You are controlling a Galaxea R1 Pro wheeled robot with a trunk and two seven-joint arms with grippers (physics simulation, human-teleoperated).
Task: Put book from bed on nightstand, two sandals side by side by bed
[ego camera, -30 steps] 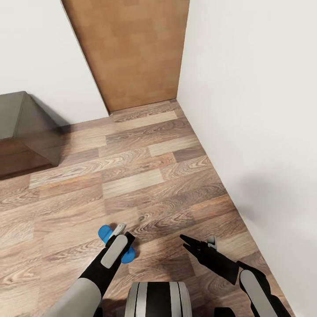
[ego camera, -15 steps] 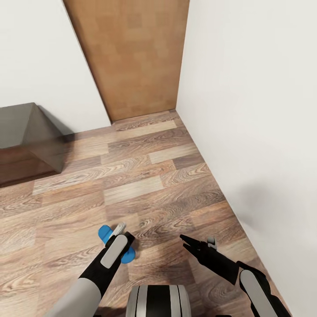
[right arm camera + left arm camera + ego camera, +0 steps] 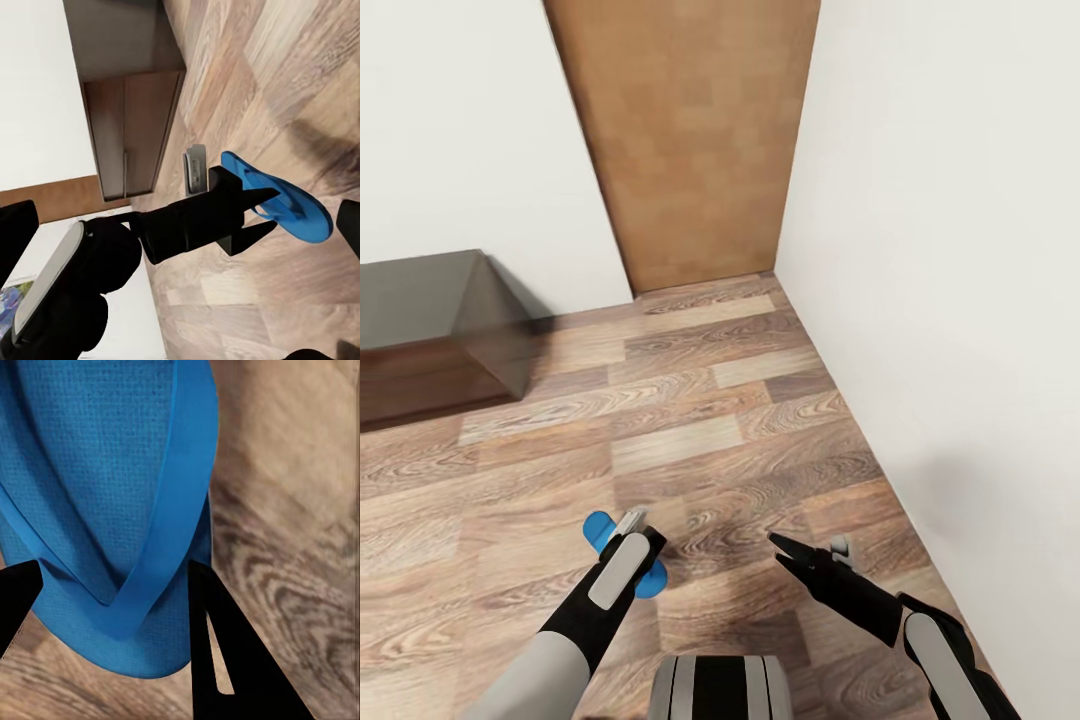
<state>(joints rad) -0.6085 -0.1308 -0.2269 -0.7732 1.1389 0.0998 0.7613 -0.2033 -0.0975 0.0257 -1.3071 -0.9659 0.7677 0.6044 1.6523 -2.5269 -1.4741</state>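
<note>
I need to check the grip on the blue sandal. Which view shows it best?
The right wrist view: the whole sandal shows side-on in the left gripper. The left wrist view shows its strap close up; the head view, parts beside the arm.

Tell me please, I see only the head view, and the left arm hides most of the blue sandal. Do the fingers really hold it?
Observer: Yes. In the left wrist view the fingers of the left gripper stand on both sides of one end of the sandal, by its strap.
Operator: Is it off the floor?
Observer: The right wrist view shows it in the air, with its shadow on the floor apart from it.
Operator: And the right gripper?
Observer: In its wrist view the right gripper has its fingers wide apart, nothing between.
</note>
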